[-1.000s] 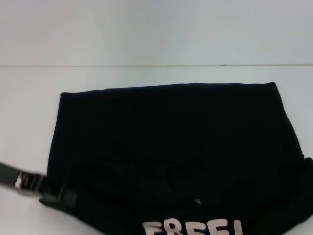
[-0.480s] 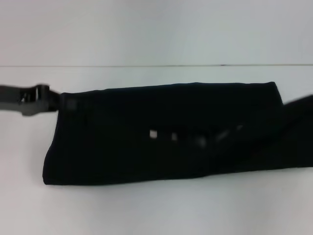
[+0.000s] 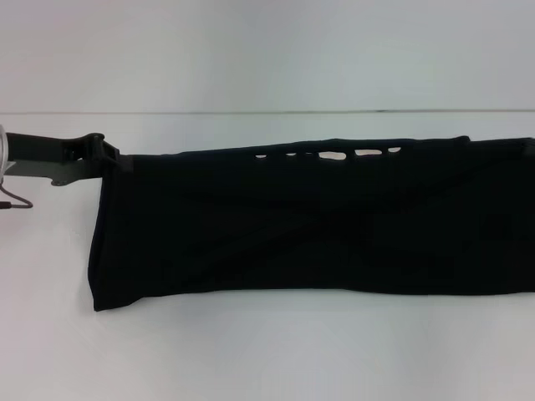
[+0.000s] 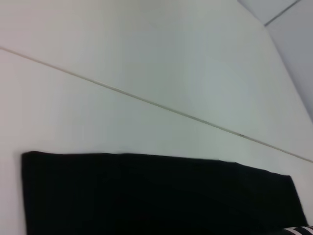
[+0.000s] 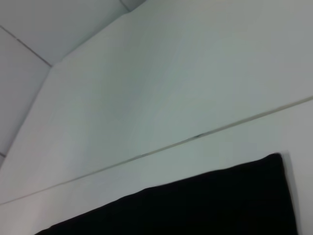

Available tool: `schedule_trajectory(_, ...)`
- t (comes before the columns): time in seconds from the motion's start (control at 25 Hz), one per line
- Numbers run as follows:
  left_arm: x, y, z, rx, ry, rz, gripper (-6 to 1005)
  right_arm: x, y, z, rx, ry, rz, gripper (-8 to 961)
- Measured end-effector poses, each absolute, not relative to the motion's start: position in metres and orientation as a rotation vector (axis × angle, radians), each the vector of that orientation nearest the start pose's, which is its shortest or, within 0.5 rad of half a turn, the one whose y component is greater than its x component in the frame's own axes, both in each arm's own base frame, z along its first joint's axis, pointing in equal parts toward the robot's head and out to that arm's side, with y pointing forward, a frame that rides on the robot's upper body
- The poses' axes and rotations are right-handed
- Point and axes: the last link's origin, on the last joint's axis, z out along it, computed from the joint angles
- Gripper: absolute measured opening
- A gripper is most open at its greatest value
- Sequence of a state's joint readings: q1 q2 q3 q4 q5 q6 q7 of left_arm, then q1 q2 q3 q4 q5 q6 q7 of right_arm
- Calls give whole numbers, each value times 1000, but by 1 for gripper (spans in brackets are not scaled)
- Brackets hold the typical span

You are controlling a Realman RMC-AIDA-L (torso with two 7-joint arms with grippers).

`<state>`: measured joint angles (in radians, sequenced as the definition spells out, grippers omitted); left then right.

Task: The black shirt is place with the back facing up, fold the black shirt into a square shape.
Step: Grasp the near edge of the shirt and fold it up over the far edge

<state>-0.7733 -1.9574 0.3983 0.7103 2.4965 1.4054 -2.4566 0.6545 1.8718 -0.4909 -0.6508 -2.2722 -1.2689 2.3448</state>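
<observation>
So your black shirt (image 3: 309,221) lies as long folded band; left gripper (image 3: 107,157) pinches far corner, right gripper unseen. Crosswise folds into square remain.

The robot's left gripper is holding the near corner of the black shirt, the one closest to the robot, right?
Not quite. The head view shows the left gripper at the far left corner of the black shirt, not the near one.
</observation>
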Motion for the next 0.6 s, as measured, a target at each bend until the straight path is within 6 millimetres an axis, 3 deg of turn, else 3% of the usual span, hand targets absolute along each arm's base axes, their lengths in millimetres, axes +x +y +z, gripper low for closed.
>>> schedule_trajectory(0.28, -275, 415, 69, -2036, -1742, -463, 5, 304, 425, 92, -1901, 1567, 539, 33)
schedule_trajectory(0.48, -272, 420, 82, -2022, -1698, -497, 5, 291, 437, 100, -1885, 1534, 576, 34)
schedule_trajectory(0.6, -269, 427, 90, -2051, -1600, -429, 5, 286, 443, 103, -1879, 1513, 577, 34)
